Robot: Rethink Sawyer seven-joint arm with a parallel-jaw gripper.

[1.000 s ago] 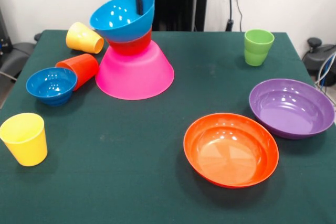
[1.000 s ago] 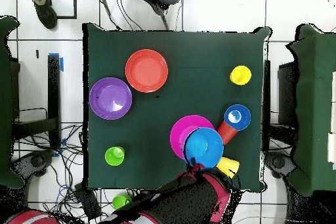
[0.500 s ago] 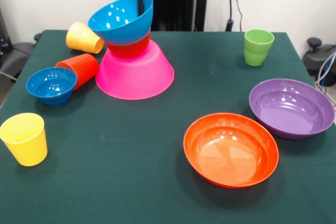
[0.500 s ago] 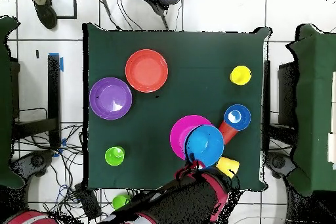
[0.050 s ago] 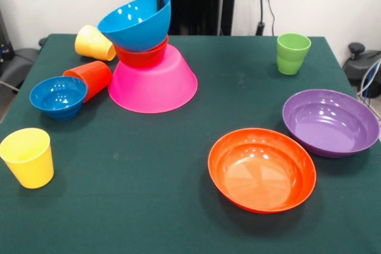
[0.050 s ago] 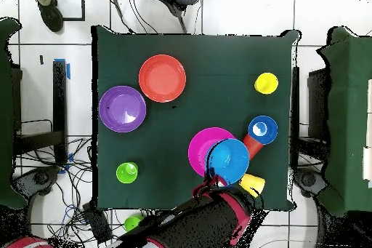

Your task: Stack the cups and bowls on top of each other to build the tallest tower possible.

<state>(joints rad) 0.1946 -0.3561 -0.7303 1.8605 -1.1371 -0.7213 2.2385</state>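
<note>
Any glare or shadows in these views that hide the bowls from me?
Front view: small white highlights speckle the medium blue bowl, the wide shallow orange bowl and the purple bowl, hiding no outlines; soft shadows sit beneath them. Overhead view: a pale sheen lies inside the purple bowl, edges clear; the arm covers the table's bottom edge.
</note>
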